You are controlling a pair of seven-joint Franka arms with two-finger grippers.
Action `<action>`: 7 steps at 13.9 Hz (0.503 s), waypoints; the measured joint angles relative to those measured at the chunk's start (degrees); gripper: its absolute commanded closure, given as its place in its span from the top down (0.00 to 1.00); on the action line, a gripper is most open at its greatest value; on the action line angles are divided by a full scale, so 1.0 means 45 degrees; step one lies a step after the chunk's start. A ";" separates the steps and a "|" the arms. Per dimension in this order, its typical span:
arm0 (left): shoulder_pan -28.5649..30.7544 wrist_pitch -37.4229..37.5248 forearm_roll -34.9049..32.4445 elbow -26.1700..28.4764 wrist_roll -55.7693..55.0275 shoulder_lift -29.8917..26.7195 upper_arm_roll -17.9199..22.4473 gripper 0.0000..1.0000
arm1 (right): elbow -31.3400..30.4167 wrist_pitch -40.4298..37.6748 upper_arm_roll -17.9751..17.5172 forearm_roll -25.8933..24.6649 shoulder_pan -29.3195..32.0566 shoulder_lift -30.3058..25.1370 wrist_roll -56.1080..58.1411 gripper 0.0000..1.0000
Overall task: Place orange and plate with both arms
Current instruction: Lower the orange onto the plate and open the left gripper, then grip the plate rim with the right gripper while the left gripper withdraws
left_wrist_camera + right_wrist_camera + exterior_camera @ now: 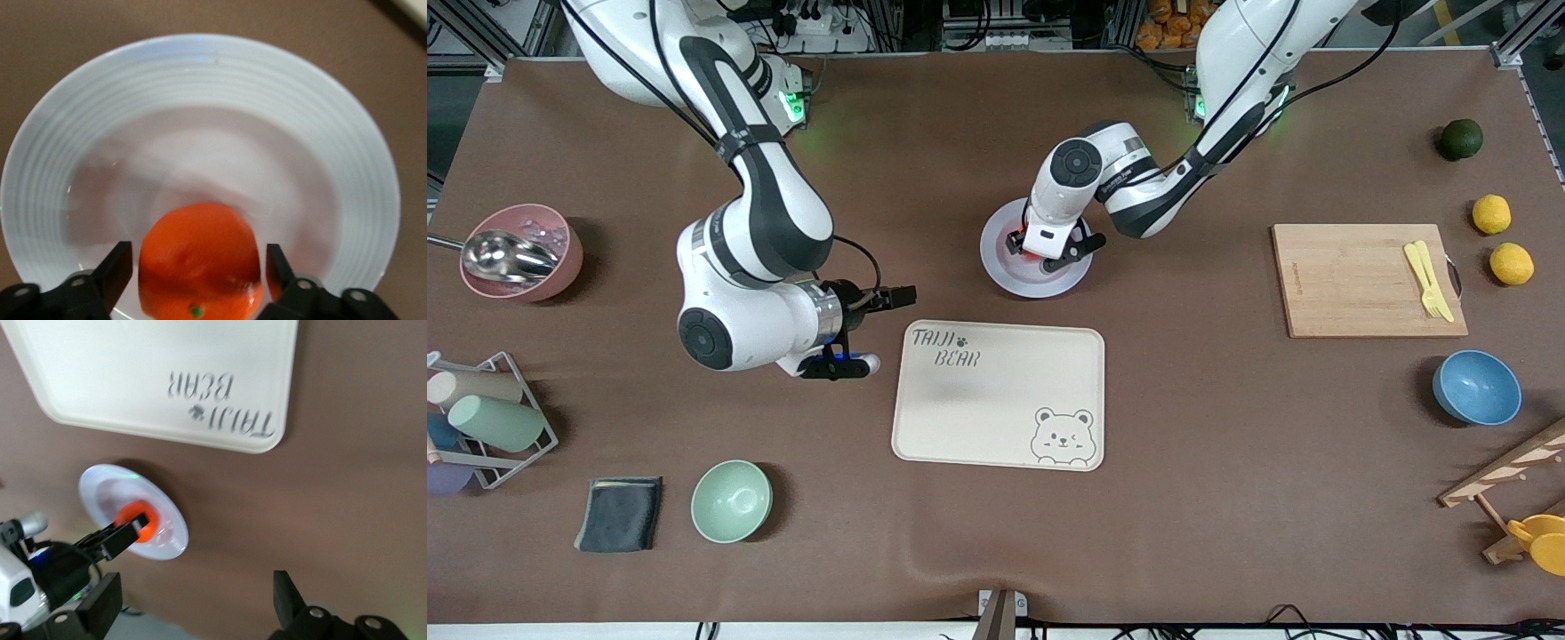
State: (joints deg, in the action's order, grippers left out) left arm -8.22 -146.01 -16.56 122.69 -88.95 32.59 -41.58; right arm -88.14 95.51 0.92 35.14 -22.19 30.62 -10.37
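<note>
The orange is seen lying in the plate, low in the frame of the left wrist view, with the left gripper straddling it. The jaws are parted, a dark gap showing on each side of the fruit, so the orange appears to have been let go onto the plate and is not clamped. For the step to be done well, the left gripper would best be lifted straight up, fingers kept wide, so that the fruit is not nudged or rolled toward the rim. The plate should be left undisturbed until the fingers are clear.

In the front view the plate is found just above centre, farther from the camera than the bear tray and close to it. The left arm is reached in from the upper right of the frame, its wrist bent down so that the left gripper points onto the plate.

The right gripper is held well above the table at centre left of the frame, beside the tray's lettered corner, pointed sideways with fingers spread and nothing held; that arm is judged to be waiting.
</note>
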 measured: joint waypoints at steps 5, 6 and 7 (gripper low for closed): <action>0.0203 0.2357 -0.0015 -0.1339 -0.0298 -0.1379 0.0013 1.00 | -0.1868 0.0852 0.0106 0.1577 0.0128 -0.0234 0.1842 1.00; 0.0357 0.3064 -0.0015 -0.1740 -0.0448 -0.1842 0.0012 1.00 | -0.2389 0.1066 0.0098 0.1966 0.0122 -0.0378 0.2197 1.00; 0.0575 0.3660 -0.0015 -0.2152 -0.0516 -0.2295 0.0013 1.00 | -0.2891 0.1166 0.0091 0.2342 0.0117 -0.0505 0.2647 1.00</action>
State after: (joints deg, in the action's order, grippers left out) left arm -5.63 -129.54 -16.63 113.01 -91.27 22.26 -41.52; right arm -101.15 100.76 1.33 45.68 -21.67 28.34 1.54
